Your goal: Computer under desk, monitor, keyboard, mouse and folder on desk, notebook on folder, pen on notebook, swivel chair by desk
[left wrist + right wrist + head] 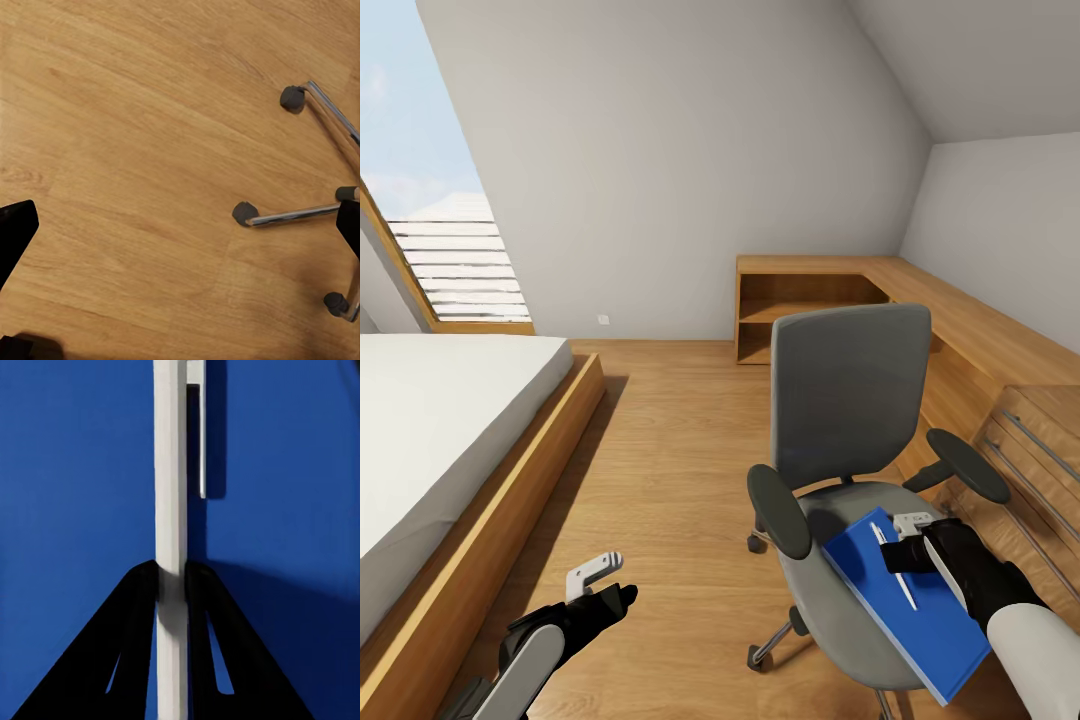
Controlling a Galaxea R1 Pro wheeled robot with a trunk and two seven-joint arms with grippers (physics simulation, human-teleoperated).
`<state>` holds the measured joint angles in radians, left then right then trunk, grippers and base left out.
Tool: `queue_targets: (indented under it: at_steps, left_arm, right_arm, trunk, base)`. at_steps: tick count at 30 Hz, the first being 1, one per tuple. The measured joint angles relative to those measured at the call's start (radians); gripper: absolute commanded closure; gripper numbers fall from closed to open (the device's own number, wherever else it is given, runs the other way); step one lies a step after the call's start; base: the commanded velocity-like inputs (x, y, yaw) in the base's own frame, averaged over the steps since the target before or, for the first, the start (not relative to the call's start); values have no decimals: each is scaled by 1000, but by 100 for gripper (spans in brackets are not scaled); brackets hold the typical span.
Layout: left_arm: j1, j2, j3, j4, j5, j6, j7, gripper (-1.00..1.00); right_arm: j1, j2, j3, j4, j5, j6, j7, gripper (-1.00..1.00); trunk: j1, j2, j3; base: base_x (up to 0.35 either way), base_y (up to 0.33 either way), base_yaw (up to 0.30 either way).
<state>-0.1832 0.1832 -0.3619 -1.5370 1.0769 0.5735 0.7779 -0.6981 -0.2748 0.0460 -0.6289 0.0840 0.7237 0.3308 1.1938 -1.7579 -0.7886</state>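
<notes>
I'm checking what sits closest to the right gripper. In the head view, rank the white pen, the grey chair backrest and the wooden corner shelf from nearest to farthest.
1. White pen: gripped by the right gripper, on the blue book.
2. Grey chair backrest: just behind the seat.
3. Wooden corner shelf: against the far wall.

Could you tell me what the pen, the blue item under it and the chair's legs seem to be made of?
The pen, pinched by the right gripper, looks like smooth white plastic with a matte finish and a moulded clip. The blue folder or notebook has a flat, uniform cover, perhaps card or plastic; I can't tell which. The swivel chair's legs look like polished metal, judging by their silvery sheen, with dark casters.
</notes>
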Motion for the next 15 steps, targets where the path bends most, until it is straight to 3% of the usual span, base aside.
queue_targets:
  at_steps: [11, 15]
  left_arm:
    - [0, 2, 0, 0, 0, -1, -8, -100]
    - [0, 4, 0, 2, 0, -3, -11, -100]
  right_arm:
    - [0, 0, -2, 0, 2, -1, 0, 100]
    - [0, -1, -1, 27, 17, -3, -4, 100]
  trunk:
    - [0, 0, 0]
    - [-15, 28, 12]
  base:
    - [0, 0, 0]
    - [0, 0, 0]
